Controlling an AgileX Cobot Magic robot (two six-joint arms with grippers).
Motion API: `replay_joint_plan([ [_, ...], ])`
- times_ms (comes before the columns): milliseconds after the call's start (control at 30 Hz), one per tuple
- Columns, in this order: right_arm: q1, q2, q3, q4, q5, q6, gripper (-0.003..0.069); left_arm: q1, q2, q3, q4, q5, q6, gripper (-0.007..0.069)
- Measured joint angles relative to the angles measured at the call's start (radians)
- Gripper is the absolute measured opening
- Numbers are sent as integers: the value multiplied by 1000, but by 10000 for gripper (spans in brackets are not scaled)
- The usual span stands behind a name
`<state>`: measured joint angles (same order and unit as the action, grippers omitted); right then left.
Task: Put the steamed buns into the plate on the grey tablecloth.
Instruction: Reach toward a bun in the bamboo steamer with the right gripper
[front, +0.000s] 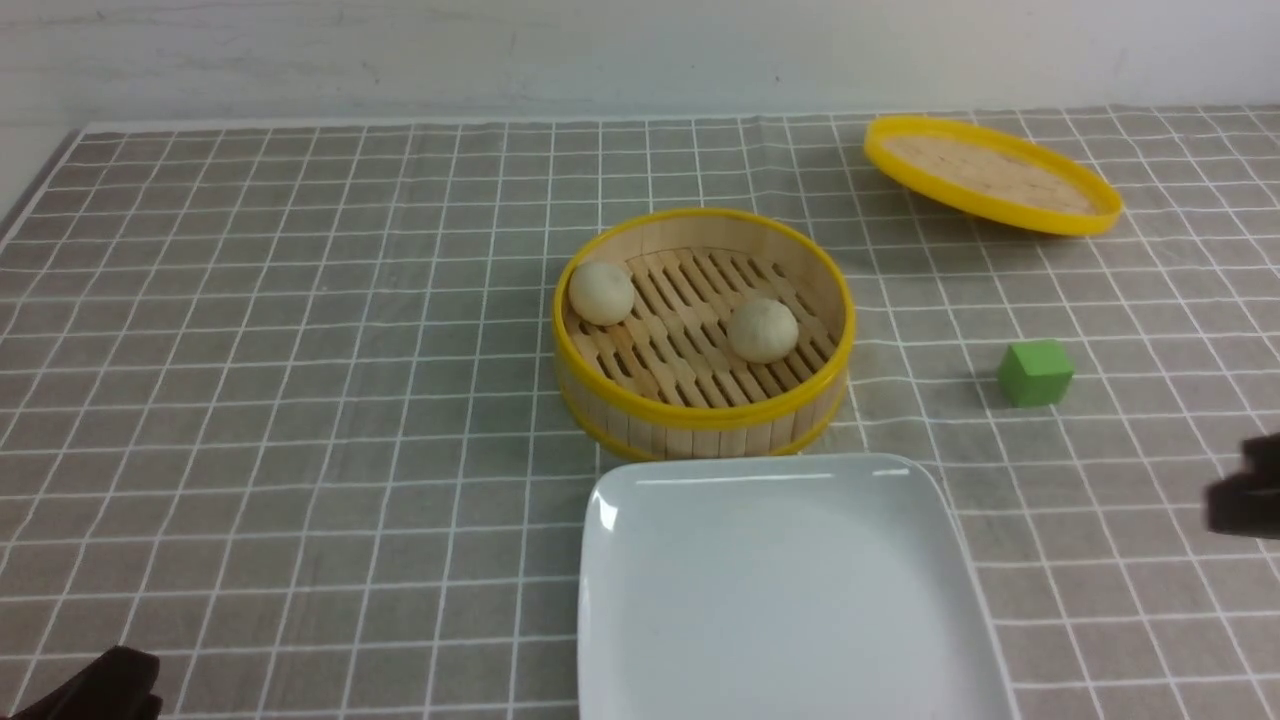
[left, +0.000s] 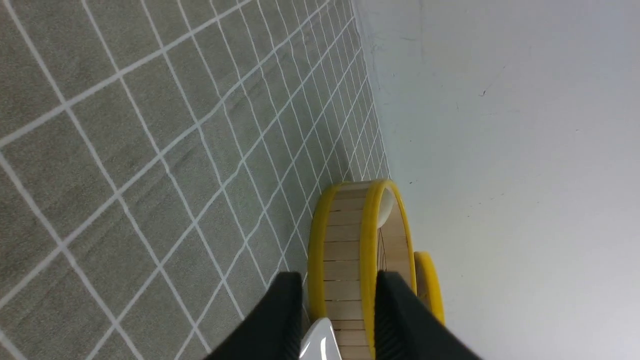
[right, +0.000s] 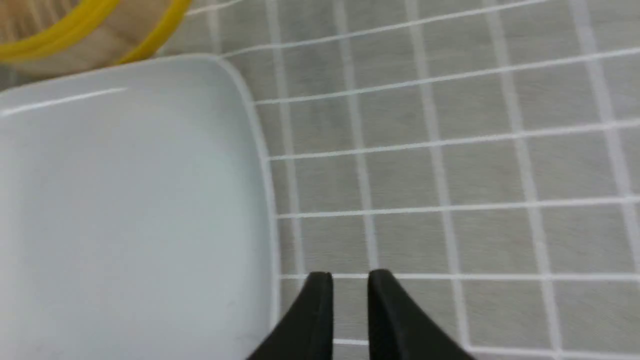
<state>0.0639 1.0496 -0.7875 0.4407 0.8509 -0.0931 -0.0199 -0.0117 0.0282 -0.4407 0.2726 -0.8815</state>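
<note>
Two cream-white steamed buns (front: 601, 292) (front: 763, 329) lie in the round bamboo steamer basket (front: 700, 415). One bun peeks over the basket rim in the left wrist view (left: 386, 207). The white square plate (front: 640, 500) lies empty on the grey tablecloth (front: 300, 400), just in front of the basket. My left gripper (front: 100, 690) is low at the front left, far from the buns. In its wrist view (left: 338, 275) the jaws are apart and empty. My right gripper (front: 1245, 495) is at the right edge. In its wrist view (right: 350, 277) it hovers beside the plate (right: 130, 200), jaws nearly together, holding nothing.
The basket's yellow-rimmed lid (front: 990, 175) rests tilted at the back right. A green cube (front: 1035, 372) sits on the cloth right of the basket. A white wall runs along the table's far edge. The basket (right: 90, 30) also shows in the right wrist view.
</note>
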Motion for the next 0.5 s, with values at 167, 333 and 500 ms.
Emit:
replay_joint_plan([
  [167,133,274,-170,187,-20,-173,365,0,0,-4,-96,13,14,241],
  [333,247,499,-412,132,-25,-190,445,0,0,-104,-132,99,150,241],
  [500,319,715,-658,-1,-24,-164,458,0,18,-215,-133,197,271,241],
])
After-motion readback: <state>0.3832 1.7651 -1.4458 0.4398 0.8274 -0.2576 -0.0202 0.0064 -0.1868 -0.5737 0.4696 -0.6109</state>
